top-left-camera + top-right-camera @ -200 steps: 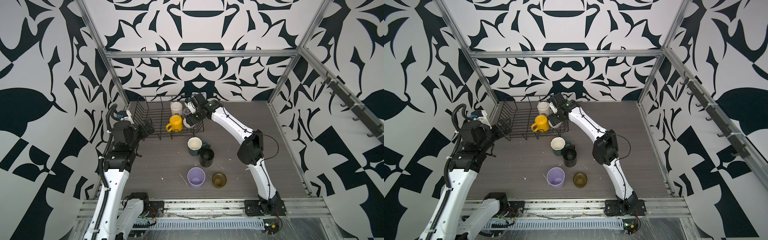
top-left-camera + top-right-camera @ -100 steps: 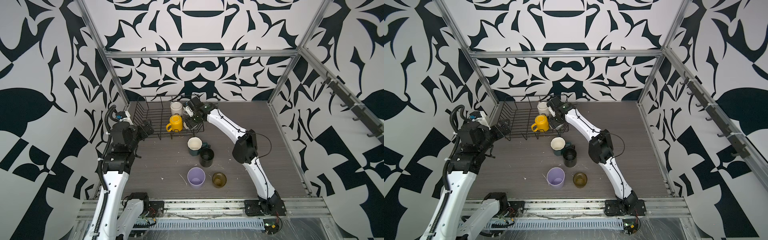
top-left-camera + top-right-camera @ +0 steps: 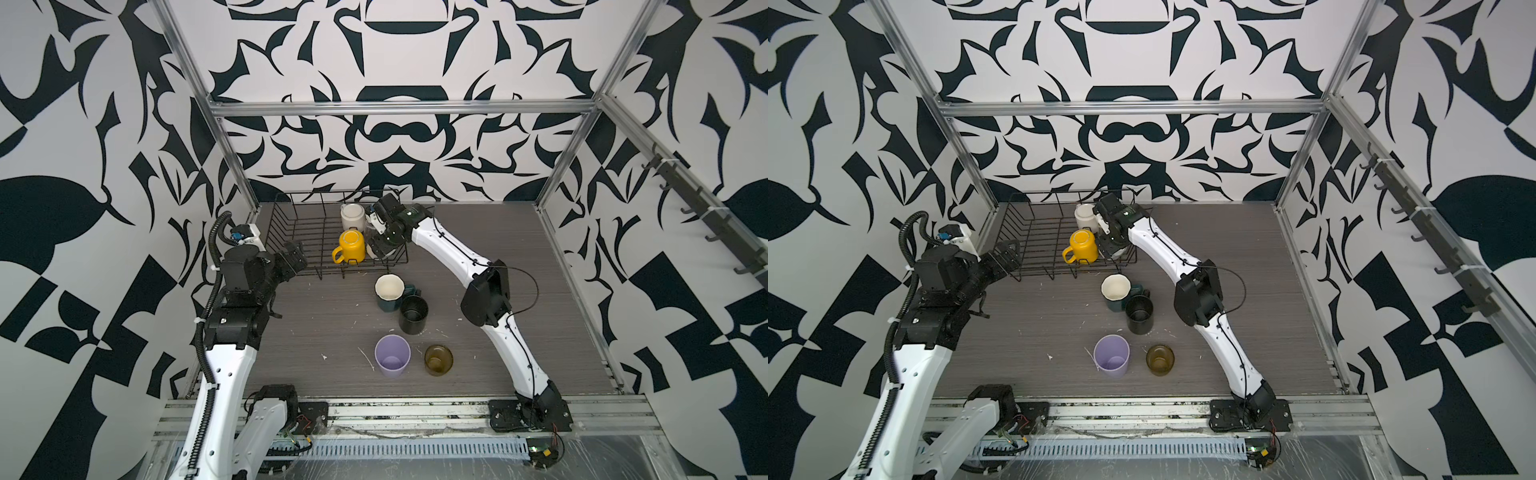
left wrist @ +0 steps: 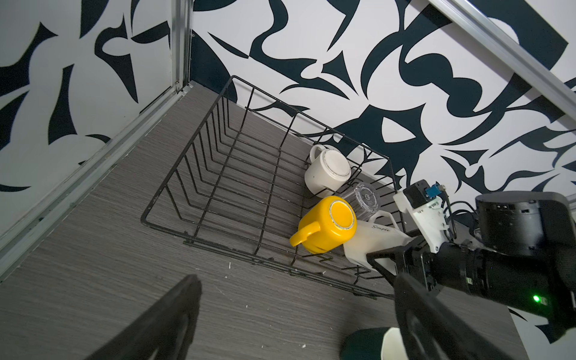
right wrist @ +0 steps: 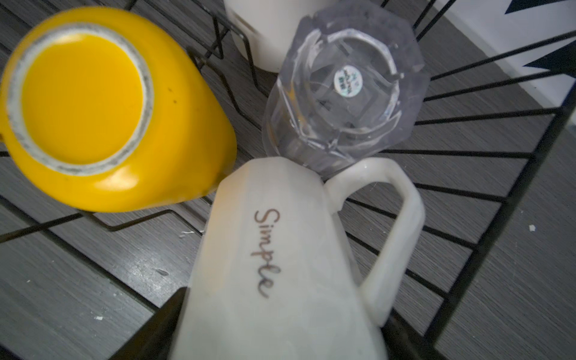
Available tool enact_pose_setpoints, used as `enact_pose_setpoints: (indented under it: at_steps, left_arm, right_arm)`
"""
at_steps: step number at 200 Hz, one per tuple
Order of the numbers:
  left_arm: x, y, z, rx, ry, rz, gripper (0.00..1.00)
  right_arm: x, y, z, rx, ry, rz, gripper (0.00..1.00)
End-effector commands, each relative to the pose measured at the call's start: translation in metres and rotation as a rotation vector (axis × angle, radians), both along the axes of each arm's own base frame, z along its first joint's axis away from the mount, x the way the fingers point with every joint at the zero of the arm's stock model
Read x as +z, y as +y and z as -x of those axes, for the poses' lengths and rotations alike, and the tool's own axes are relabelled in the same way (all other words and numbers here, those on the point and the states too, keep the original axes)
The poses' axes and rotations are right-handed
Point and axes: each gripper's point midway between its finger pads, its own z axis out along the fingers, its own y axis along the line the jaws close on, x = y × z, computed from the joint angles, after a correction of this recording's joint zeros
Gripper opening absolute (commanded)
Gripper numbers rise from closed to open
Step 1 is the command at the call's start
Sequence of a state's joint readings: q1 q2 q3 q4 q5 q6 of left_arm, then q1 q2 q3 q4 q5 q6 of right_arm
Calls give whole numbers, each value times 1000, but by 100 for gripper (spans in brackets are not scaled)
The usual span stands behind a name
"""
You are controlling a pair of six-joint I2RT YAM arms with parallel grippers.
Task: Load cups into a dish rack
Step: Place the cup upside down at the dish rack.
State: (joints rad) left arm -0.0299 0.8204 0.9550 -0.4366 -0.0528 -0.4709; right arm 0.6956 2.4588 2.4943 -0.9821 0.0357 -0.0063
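The black wire dish rack [image 3: 291, 220] [image 3: 1025, 232] [image 4: 218, 174] stands at the back left. Bottom up in its right end are a yellow mug [image 3: 351, 246] [image 4: 330, 227] [image 5: 93, 106], a white mug [image 3: 352, 216] [image 4: 327, 171] and a clear glass [image 4: 363, 199] [image 5: 343, 93]. My right gripper [image 3: 376, 245] [image 5: 283, 321] is shut on a cream faceted mug [image 5: 274, 265] [image 4: 377, 240], tilted over the rack's right front corner; its far end meets the yellow mug and the glass. My left gripper [image 3: 297, 253] [image 4: 296, 311] is open and empty by the rack's left front.
On the table in front of the rack stand a dark-green mug with a cream inside [image 3: 389, 291], a black mug [image 3: 413, 314], a lilac tumbler [image 3: 392, 356] and an amber glass [image 3: 438, 360]. Metal frame posts and patterned walls close in the table.
My right arm has brought the cream mug forward and down, next to the yellow mug in the rack's right end. The left arm has barely moved.
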Motion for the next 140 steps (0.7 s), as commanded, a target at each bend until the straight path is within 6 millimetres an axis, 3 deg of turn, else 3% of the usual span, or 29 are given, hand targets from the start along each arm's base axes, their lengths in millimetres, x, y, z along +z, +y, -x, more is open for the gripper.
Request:
enact_pose_setpoints:
  at_steps: [1, 12, 15, 27, 59, 97, 100, 105, 116, 140]
  left_arm:
    - [-7, 3, 3, 13, 18, -9, 99]
    - [-9, 3, 3, 13, 21, -9, 99]
    - [-9, 3, 3, 12, 22, -9, 99]
    - [-9, 3, 3, 11, 23, -8, 99]
    - [-10, 2, 2, 8, 27, -3, 99]
    - [-10, 2, 2, 7, 25, -2, 99]
    - [-10, 2, 2, 7, 25, -2, 99]
    - [-9, 2, 2, 8, 25, -1, 99]
    - [-10, 2, 2, 6, 26, 0, 99]
    - [-9, 2, 2, 6, 23, 1, 99]
  right_arm:
    - [25, 16, -1, 51, -66, -39, 50]
    - [26, 15, -1, 54, -72, -28, 50]
    - [15, 16, -1, 55, -58, -14, 50]
    - [11, 14, -1, 55, -53, -1, 51]
    - [9, 13, 1, 51, -42, 4, 58]
    - [18, 17, 2, 47, -45, -33, 72]
    - [18, 17, 2, 45, -45, -33, 75]
    - [34, 17, 3, 45, -68, -53, 80]
    - [39, 16, 3, 41, -74, -61, 92]
    - [46, 16, 3, 36, -84, -73, 93]
